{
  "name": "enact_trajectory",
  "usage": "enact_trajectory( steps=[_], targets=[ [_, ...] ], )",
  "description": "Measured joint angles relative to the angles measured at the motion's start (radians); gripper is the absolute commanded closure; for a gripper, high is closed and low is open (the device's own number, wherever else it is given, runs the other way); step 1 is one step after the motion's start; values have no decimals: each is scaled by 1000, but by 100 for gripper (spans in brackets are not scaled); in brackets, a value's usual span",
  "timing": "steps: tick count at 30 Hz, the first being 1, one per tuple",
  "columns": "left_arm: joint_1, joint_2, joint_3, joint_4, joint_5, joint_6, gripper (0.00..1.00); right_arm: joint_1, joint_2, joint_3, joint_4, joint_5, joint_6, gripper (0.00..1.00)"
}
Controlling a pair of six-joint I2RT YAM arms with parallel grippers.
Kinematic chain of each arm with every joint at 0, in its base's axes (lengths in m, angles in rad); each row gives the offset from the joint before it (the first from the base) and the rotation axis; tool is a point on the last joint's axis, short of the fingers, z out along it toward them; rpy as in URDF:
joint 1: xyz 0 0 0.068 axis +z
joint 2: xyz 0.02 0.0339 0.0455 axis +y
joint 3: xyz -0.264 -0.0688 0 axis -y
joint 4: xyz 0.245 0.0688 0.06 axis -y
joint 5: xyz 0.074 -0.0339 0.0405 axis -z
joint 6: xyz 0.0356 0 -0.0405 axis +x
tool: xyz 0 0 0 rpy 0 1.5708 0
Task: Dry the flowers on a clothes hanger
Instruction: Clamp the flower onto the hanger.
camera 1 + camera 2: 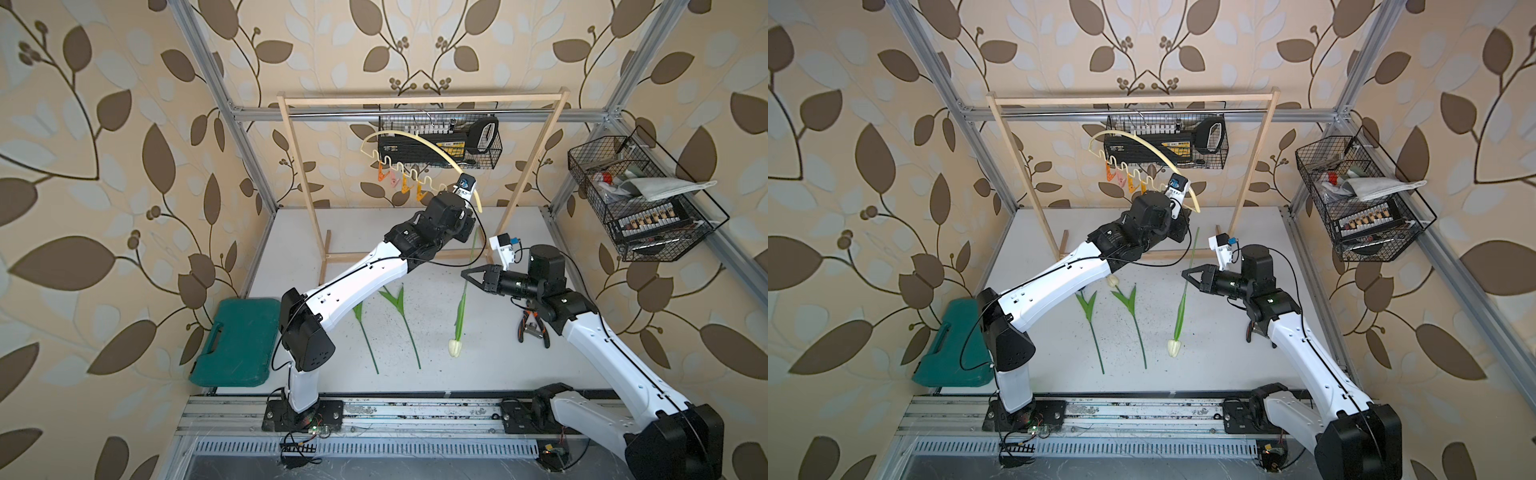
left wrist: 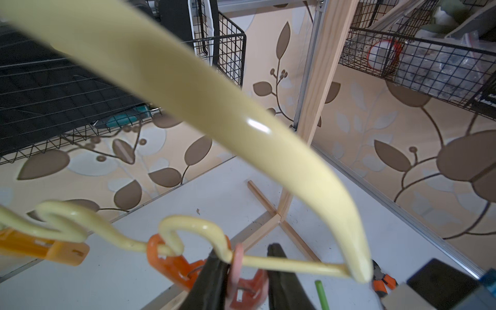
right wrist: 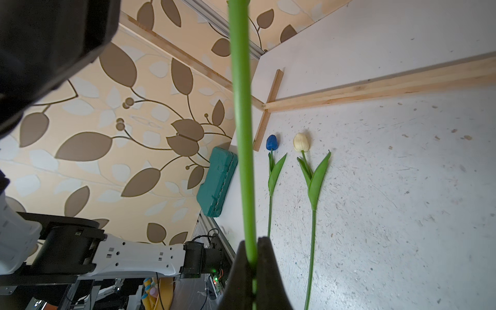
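The right fingers (image 3: 271, 271) are pressed on the thin green stem of a cream-white tulip (image 1: 455, 347) hung head down. A pink plastic peg (image 2: 238, 257) on the glossy cream-yellow arched hanger (image 2: 214, 107) is flanked by the left fingers (image 2: 209, 281); squeezing cannot be told.

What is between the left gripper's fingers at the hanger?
A pink peg hanging on the clothes hanger's wavy lower bar sits between the left gripper's fingers, seen in the left wrist view; whether they squeeze it is unclear.
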Motion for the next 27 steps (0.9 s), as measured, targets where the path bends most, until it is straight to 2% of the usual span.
enact_trajectory(
  steps=[10,27],
  targets=[
    [34,-27,15,-19,45,-109,74,6,135,12,186,-1,121,100],
    [79,-46,15,-59,96,-212,75,56,260,57,396,6,150,100]
  ],
)
